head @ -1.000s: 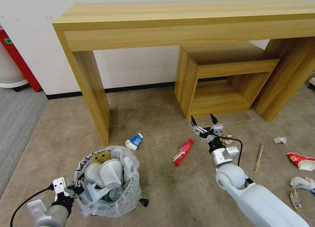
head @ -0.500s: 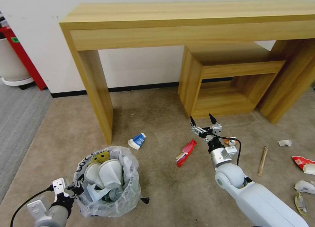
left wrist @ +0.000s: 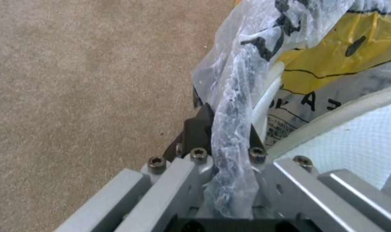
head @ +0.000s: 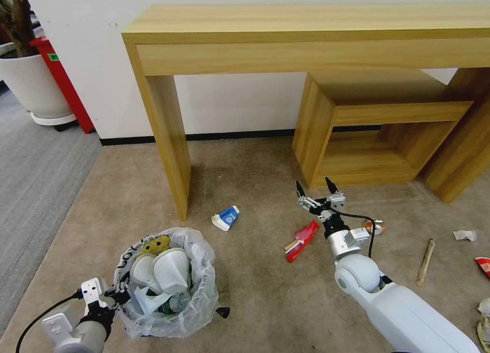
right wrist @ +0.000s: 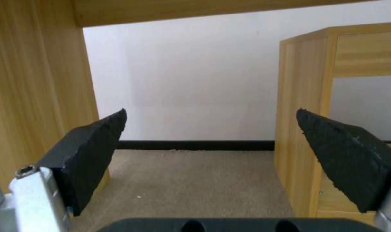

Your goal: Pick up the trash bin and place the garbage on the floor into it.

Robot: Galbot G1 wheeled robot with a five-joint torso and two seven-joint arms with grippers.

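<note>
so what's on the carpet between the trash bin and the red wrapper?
Head view: bare floor between trash bin and red wrapper; blue-white carton sits farther back.

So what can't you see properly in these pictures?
- Bin bottom, head view: hidden by the slippers and bag.
- Red-and-white scrap at far right, head view: cut off by the picture's edge.
- Orange thing, head view: partly behind the right hand's cable.
- Left hand, wrist view: fingertips wrapped in the bag.
</note>
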